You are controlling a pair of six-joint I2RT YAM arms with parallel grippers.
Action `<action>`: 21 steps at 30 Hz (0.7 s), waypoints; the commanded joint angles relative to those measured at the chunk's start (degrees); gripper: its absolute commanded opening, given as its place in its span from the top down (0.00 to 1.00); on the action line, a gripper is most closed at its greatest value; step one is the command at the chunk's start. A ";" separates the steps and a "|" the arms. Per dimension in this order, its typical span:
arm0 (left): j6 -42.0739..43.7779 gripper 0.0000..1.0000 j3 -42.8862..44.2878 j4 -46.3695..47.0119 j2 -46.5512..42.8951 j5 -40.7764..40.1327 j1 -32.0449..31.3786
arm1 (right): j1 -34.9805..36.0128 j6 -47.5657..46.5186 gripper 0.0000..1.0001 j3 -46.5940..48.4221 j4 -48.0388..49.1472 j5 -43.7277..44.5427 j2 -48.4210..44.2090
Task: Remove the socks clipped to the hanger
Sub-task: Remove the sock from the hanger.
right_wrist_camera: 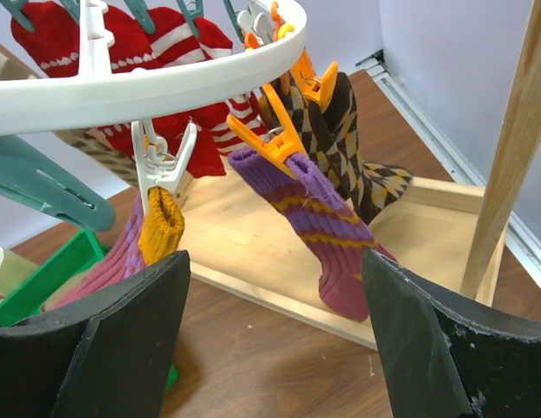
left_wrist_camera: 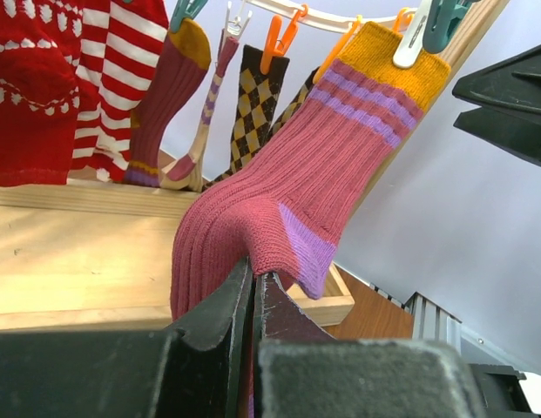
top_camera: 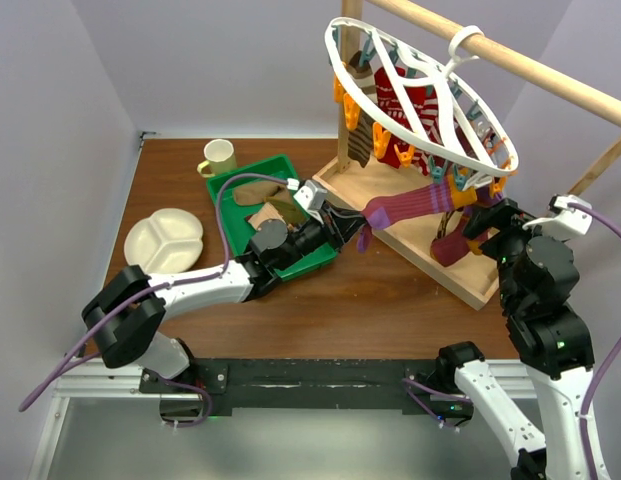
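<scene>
Step in hand: freeing one maroon sock (left_wrist_camera: 287,200) from its clip; judged early in the task, as several socks hang clipped.
Left gripper (left_wrist_camera: 253,280): jaws pressed together on the foot of the maroon sock, beside its lilac heel patch.
Right gripper (right_wrist_camera: 270,287): fingers spread wide with nothing between them, just under the hanger rim, near the white clip (right_wrist_camera: 161,161) that bites the sock's cuff.
Sock position: stretched taut between that clip and the left gripper, over the left edge of the wooden stand base (top_camera: 460,275), towards the middle of the tabletop.
Sock appearance: ribbed maroon-pink knit, lilac stripes below a mustard cuff; soft, and likely to stretch before it slips.
Hanger (top_camera: 390,118): white oval rack, tilted, hooked over the wooden rail (top_camera: 530,65).
Other socks: red-and-white, brown argyle and purple striped ones clipped further round.
Recommended method: squeeze the clip's tails with the right gripper so that it opens, and only then draw the sock away with a steady, level pull.
Risk: pulling against a shut clip could swing the rack or lift its hook off the rail.
</scene>
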 commanded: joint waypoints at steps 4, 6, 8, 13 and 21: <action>-0.41 1.00 -1.29 0.96 -2.94 -1.18 0.59 | 0.04 3.89 0.15 1.14 1.36 -4.68 0.74; -0.67 1.00 -1.73 1.22 -2.86 -0.83 0.59 | -0.05 5.04 0.12 1.67 2.07 -4.96 1.52; -0.85 1.00 -1.91 1.49 -2.85 -0.74 0.59 | -0.05 6.09 0.11 2.89 2.24 -4.08 2.31; -1.47 1.00 -2.17 1.66 -2.59 -0.21 0.59 | -0.05 7.85 0.10 4.31 3.82 -1.97 4.51; -1.64 1.00 -2.17 1.58 -2.68 0.58 0.59 | -0.14 10.31 0.13 4.92 6.64 -0.30 6.80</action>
